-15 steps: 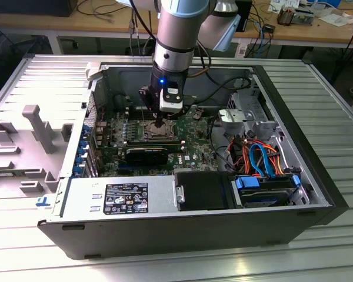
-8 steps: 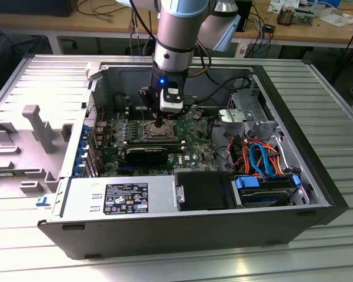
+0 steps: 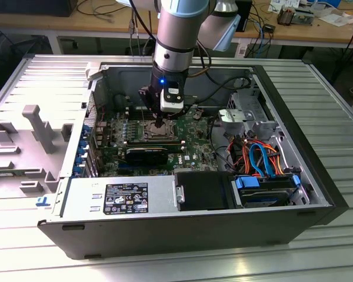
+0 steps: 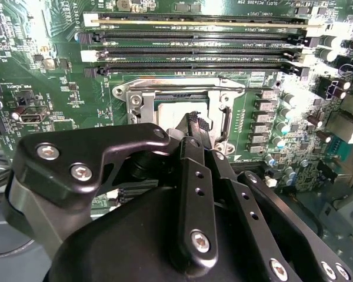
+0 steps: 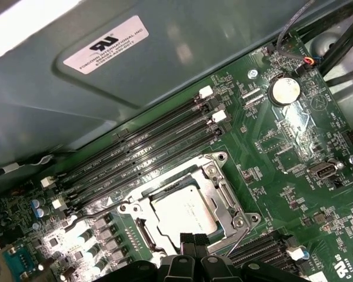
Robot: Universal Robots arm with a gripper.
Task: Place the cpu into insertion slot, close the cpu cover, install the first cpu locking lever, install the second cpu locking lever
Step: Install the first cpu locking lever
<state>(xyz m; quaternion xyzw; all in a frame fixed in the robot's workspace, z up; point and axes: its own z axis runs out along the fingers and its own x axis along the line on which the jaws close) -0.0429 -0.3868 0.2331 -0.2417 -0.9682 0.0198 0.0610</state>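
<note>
Two wire locking levers flank the insertion slot [image 5: 142,230]: the near lever [image 5: 239,237] slants toward the end effector [image 5: 193,241], and the far lever [image 5: 94,218] lies out over the green motherboard [image 5: 282,153]. The cpu [image 5: 182,212] is seated in the slot, and its grey top shows through the window of the cpu cover [image 5: 225,198], which is lowered flat around it. Placement and cover closing are therefore judged done, and the lever stage is judged to be in hand. Whether either lever is hooked cannot be told.

The end effector is poised low over the socket's edge, its fingers drawn together with nothing gripped between them. Its tips are just beside the near lever, but contact cannot be confirmed. In the exterior view the arm reaches straight down into the open computer case [image 3: 76,232], which lies on the ribbed worktop [image 3: 323,88].

A lever move is judged to call for a downward press on the wire, then a sideways tuck under its retaining hook, clear of the cpu's top.
</note>
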